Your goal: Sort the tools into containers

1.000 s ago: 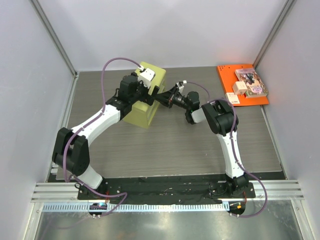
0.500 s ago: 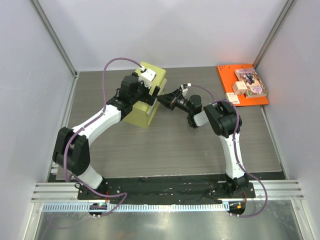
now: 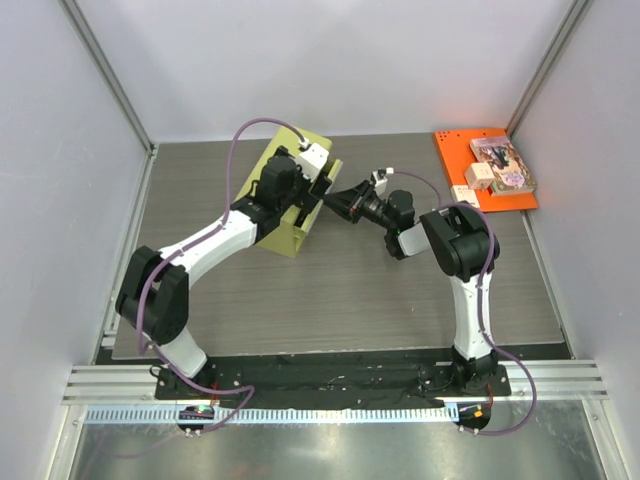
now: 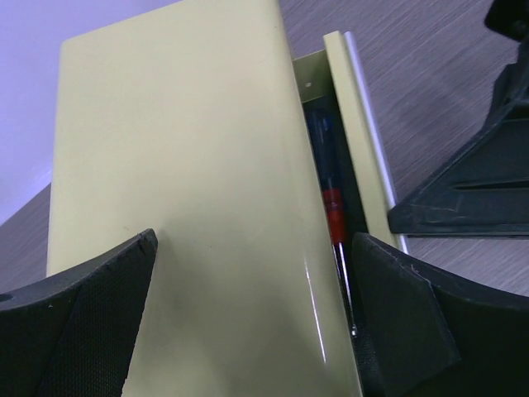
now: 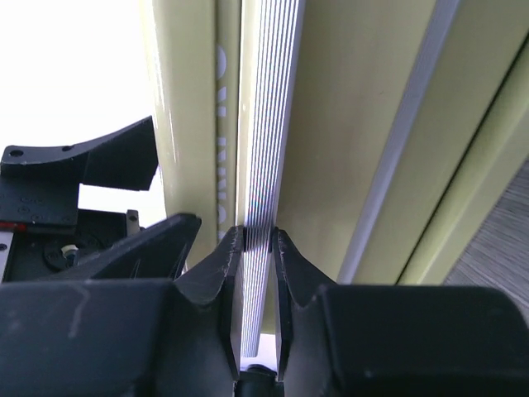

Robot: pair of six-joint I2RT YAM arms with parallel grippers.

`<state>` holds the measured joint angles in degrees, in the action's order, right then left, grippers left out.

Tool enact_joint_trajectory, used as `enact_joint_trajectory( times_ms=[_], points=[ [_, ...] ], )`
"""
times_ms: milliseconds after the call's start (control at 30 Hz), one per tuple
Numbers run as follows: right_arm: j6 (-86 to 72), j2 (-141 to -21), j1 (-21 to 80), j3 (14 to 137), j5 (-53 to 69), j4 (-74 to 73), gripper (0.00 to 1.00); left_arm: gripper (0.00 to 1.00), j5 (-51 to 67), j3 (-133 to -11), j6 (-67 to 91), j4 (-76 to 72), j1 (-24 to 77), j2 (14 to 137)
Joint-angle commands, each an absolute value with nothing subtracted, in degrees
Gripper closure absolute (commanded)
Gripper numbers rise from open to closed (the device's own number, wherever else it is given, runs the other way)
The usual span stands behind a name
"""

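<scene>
A yellow-green drawer box (image 3: 285,215) stands at the table's middle left. My left gripper (image 3: 318,188) is open, with one finger on each side of the box top (image 4: 182,182); its midpoint (image 4: 252,322) lies over the box. My right gripper (image 3: 337,198) is shut on the drawer's ribbed silver handle (image 5: 269,124), which its fingertips (image 5: 258,240) pinch. The drawer front (image 4: 364,124) stands slightly out from the box. In the gap lies a dark tool with a red band (image 4: 332,207).
An orange tray (image 3: 455,150) with small boxes and a packet lies at the back right. Grey walls close in the table on three sides. My right arm (image 4: 479,182) shows black just past the drawer front.
The right gripper has moved right with the handle in it, and the drawer now stands slightly open. The left gripper has stayed almost in place, and the box has turned a little.
</scene>
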<state>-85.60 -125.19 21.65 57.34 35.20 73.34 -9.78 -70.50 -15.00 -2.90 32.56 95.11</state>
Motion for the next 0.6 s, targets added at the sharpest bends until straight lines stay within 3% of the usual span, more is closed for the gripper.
enact_joint_trajectory(
  times_ms=[0, 333, 567],
  points=[
    [-77.3, -121.2, 21.5, 54.1, 38.7, 66.8, 0.99, 0.0, -12.2, -71.2, -14.4, 0.3, 32.3, 96.8],
    [-62.6, -109.4, 17.0, 49.3, 39.5, 47.1, 0.99, 0.0, -12.6, -71.1, -14.4, 0.2, 32.3, 96.0],
    [-59.1, -107.1, 14.9, 49.2, 40.1, 43.9, 0.99, 0.0, -12.2, -71.3, -13.7, 0.3, 32.3, 96.4]
  ],
)
